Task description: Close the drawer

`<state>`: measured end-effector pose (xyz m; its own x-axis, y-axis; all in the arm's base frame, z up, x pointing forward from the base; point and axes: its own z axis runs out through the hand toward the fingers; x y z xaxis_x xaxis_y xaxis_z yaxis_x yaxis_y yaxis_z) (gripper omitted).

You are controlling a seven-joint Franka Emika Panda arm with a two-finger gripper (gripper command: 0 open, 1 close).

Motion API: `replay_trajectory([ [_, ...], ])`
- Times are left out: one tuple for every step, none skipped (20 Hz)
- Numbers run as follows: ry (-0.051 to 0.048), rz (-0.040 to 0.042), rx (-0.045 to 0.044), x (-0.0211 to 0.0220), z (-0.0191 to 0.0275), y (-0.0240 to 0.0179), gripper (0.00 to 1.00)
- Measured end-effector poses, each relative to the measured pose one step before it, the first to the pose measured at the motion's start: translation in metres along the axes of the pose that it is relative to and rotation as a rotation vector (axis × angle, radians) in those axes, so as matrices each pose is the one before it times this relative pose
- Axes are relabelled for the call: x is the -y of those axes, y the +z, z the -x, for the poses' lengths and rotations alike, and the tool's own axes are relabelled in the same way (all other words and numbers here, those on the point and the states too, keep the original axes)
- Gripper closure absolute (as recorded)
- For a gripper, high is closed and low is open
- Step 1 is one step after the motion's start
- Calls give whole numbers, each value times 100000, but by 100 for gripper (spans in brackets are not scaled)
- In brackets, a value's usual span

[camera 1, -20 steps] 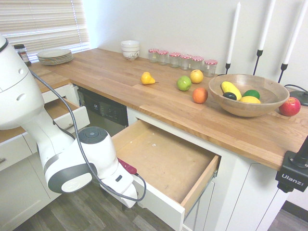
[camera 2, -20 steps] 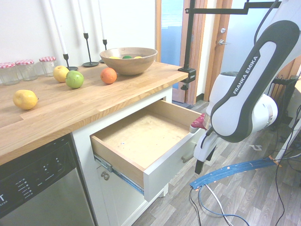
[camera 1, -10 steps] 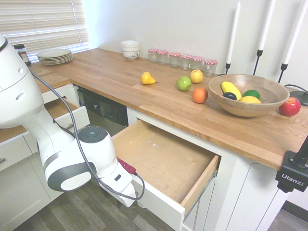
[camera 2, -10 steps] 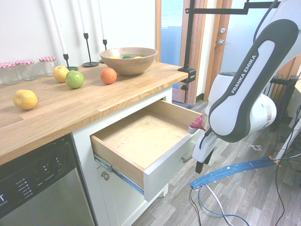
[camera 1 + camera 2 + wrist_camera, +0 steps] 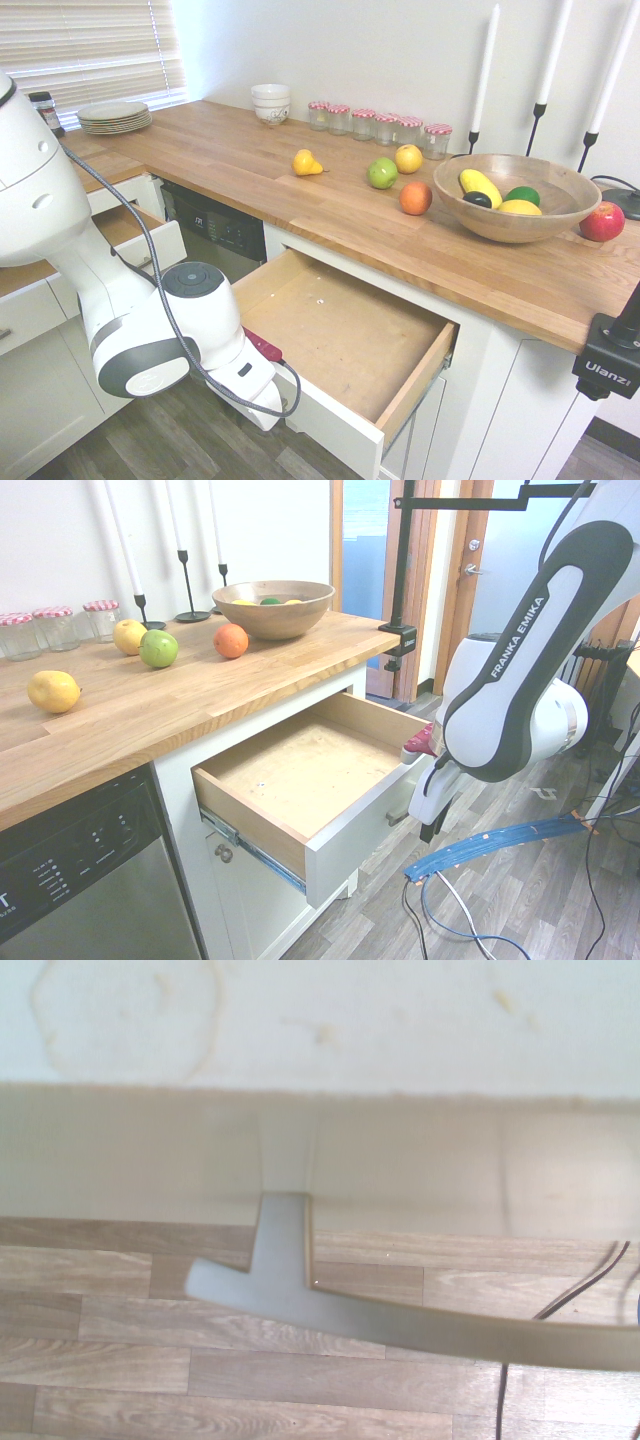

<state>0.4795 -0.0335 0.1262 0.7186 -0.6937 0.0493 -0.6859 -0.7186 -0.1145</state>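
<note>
We see the drawer (image 5: 345,335) pulled well out below the wooden counter, wide and shallow, white front panel, bare light-wood box — silver bar handle (image 5: 400,1320) on its front.

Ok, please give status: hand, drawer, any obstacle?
Hand at drawer front, beside handle; fingers unclear. Drawer wide open, box empty. Nothing seen blocking it.

On the wooden desk (image 5: 250,160) beside me stood stacked plates (image 5: 113,116), white bowls (image 5: 270,102), red-lidded jars (image 5: 379,123), loose fruit (image 5: 383,173), a wooden fruit bowl (image 5: 515,197) and candlesticks (image 5: 483,78).
</note>
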Motion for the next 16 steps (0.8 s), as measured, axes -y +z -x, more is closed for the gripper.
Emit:
replay_trajectory([
  [16,15,20,-2,-2,19,100],
  [21,3,8,4,-11,19,100],
  [27,-17,-17,7,-20,7,100],
  [71,-24,-28,-1,-35,3,100],
  [155,-23,-24,-18,-47,8,100],
  [235,-19,-26,-43,-68,10,100],
  [259,-22,-46,-57,-101,14,100],
  [228,-39,-65,-45,-112,14,100],
  [192,-57,-101,-45,-138,7,100],
  [210,-156,-237,-9,-182,-23,100],
  [145,-335,-477,81,-253,-64,100],
  [-108,-391,-539,128,-272,-63,100],
  [-398,-408,-490,177,-274,-66,100],
  [-397,-418,-374,226,-209,-64,100],
  [-336,-496,-305,312,-159,-42,100],
  [-250,-438,-182,346,-141,-11,100],
])
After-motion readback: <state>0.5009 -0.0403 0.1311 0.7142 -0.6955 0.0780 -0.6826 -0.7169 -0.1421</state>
